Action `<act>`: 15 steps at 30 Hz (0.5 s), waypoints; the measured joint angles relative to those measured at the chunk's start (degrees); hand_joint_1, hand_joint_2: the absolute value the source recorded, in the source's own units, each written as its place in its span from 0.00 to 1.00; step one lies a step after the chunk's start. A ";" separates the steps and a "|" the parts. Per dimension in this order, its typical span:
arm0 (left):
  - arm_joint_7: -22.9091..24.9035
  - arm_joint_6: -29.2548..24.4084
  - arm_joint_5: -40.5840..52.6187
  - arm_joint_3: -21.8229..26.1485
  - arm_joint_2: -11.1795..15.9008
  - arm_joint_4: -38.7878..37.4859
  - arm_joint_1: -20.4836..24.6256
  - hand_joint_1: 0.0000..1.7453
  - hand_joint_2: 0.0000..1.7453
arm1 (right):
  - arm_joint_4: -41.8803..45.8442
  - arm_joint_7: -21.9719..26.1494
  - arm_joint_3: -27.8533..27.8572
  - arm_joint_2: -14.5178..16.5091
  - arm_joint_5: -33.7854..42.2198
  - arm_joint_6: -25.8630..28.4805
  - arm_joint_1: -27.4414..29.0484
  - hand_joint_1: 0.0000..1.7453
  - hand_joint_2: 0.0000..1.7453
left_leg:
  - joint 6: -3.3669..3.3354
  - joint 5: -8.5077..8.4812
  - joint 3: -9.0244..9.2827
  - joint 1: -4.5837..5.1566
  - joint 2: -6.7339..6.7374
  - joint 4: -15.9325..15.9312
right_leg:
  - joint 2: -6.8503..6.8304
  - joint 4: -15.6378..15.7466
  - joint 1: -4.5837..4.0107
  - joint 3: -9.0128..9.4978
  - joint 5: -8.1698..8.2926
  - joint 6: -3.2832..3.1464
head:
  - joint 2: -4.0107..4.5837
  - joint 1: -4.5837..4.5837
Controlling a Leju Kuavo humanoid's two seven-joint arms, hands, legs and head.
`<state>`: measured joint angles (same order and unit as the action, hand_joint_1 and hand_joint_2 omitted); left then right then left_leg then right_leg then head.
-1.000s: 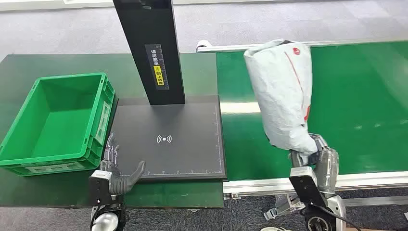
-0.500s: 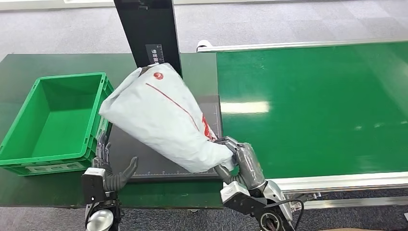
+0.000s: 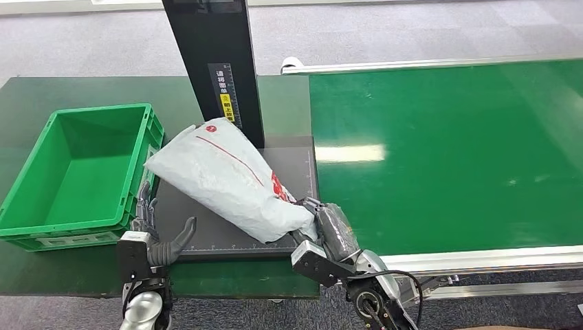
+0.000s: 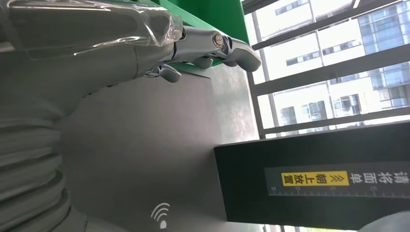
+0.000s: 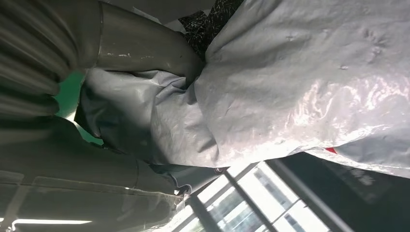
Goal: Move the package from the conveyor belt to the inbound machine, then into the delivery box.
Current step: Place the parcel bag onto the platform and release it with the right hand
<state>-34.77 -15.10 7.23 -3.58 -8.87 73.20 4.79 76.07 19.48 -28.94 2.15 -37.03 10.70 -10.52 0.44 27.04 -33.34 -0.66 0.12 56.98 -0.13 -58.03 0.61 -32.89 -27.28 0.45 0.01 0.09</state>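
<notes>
The package [image 3: 223, 175], a grey-white mailer bag with red marks, lies slanted over the black plate of the inbound machine [image 3: 302, 155], its far end near the machine's black column [image 3: 216, 62]. My right hand [image 3: 323, 230] grips the bag's near end at the plate's front right corner; the right wrist view has the crumpled bag [image 5: 290, 82] against my thumb. At the plate's front left corner my left hand [image 3: 151, 234] is open, fingers spread, holding nothing. The left hand [image 4: 121, 43] hovers over the grey plate in its wrist view. The green delivery box [image 3: 79, 175] stands empty at the left.
The green conveyor belt [image 3: 454, 151] runs on the right with a metal rail [image 3: 481, 260] along its near edge. A dark green table [image 3: 82, 89] carries the box and the machine. Grey carpet lies beyond.
My right hand has lowered the package onto the machine's plate and moved well to the left; a second ago it held the bag upright over the conveyor. The left hand has barely moved.
</notes>
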 joint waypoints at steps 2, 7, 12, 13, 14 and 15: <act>0.33 -0.02 0.23 0.23 -0.08 0.00 -0.04 0.00 1.00 | -0.92 -1.72 0.46 -0.13 -1.27 2.61 -0.27 1.00 1.00 | 0.00 0.00 -0.01 0.00 0.00 0.00 | 0.00 0.00 0.00 -0.01 0.00 0.00 | 0.00 0.01; 0.98 -0.03 0.64 0.60 -0.22 0.00 -0.28 0.00 1.00 | -2.87 -5.11 3.62 -0.68 -3.40 7.20 -0.65 1.00 1.00 | 0.00 0.00 0.00 0.00 0.00 0.00 | 0.00 0.00 0.01 0.00 0.00 0.00 | 0.01 0.01; 1.09 0.00 0.74 0.67 -0.37 0.00 -0.51 0.00 1.00 | -4.18 -5.77 5.94 -1.20 -4.04 8.06 -0.70 0.75 1.00 | 0.00 0.00 0.00 0.00 -0.01 0.01 | 0.00 0.00 0.01 -0.01 0.00 0.00 | 0.00 0.00; 1.11 0.00 0.79 0.70 -0.38 0.00 -0.57 0.00 1.00 | -4.46 -5.86 6.56 -1.28 -4.23 8.23 -0.71 0.50 1.00 | 0.00 0.00 0.00 0.00 -0.01 0.00 | 0.00 0.00 0.01 -0.01 0.00 0.00 | 0.01 0.00; 1.11 -0.02 0.84 0.75 -0.39 0.00 -0.62 0.00 1.00 | -4.82 -5.94 7.25 -1.35 -4.37 8.23 -0.77 0.25 0.75 | 0.00 0.00 -0.01 0.00 -0.01 0.00 | 0.00 0.00 0.01 -0.01 0.00 0.00 | 0.01 0.00; 1.11 -0.06 0.86 0.79 -0.40 -0.01 -0.65 0.00 1.00 | -5.34 -5.99 7.95 -1.41 -4.47 8.03 -0.93 0.00 0.50 | 0.00 0.00 -0.01 0.00 0.00 0.00 | 0.00 0.00 0.00 -0.01 0.00 0.00 | 0.01 0.00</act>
<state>-33.65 -15.16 8.09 -2.79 -9.27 73.19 4.14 70.73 13.50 -20.99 0.74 -41.50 18.74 -11.46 0.44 27.05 -33.35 -0.66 0.12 56.99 -0.14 -58.03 0.61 -32.89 -27.28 0.46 0.02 0.09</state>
